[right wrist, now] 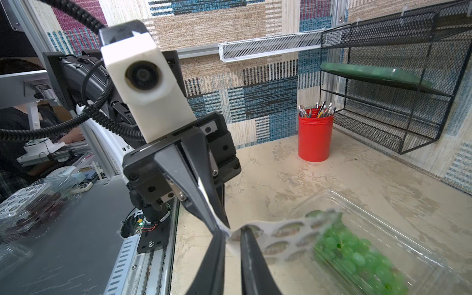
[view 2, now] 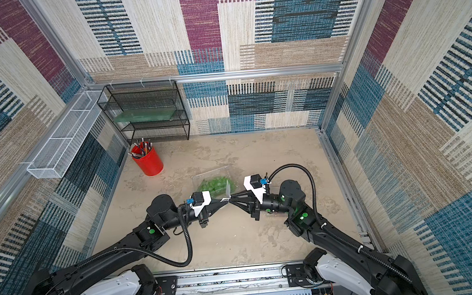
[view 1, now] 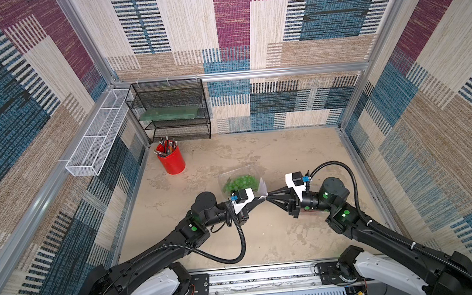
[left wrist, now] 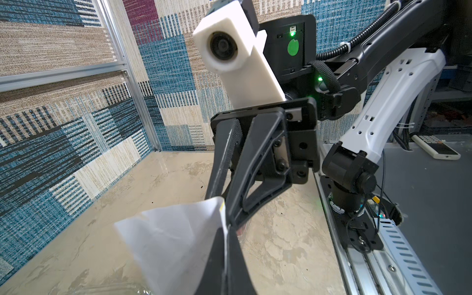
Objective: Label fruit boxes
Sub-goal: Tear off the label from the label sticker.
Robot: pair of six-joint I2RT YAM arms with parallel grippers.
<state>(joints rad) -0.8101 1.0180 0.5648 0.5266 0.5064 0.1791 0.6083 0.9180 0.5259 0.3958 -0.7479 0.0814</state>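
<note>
Mid-surface [view 1: 263, 244], tip to tip: left gripper [view 1: 263, 199] jaws pressed flat on the near end of the white sticker sheet [view 1: 262, 186], holding it up on edge. The right gripper [view 1: 269, 194] jaws are nearly together, straddling that same end by one of the round stickers. The right wrist view shows a thin gap, so I can't tell if they actually bite. The sheet rises from the pinch point away from both arms, and its free end hangs over the near right corner of the green-grape box [view 1: 238, 181]. That box sits on the surface just beyond the jaws, toward the back wall and offset to the left arm's side. Its long axis runs roughly crosswise, near parallel to the line of the two grippers, slightly skewed. The left arm is nearer the box but is tied up holding the sheet. My read: the right arm takes the sticker, a short move forward and leftward onto the lid. Risk: the sheet drags along.
</note>
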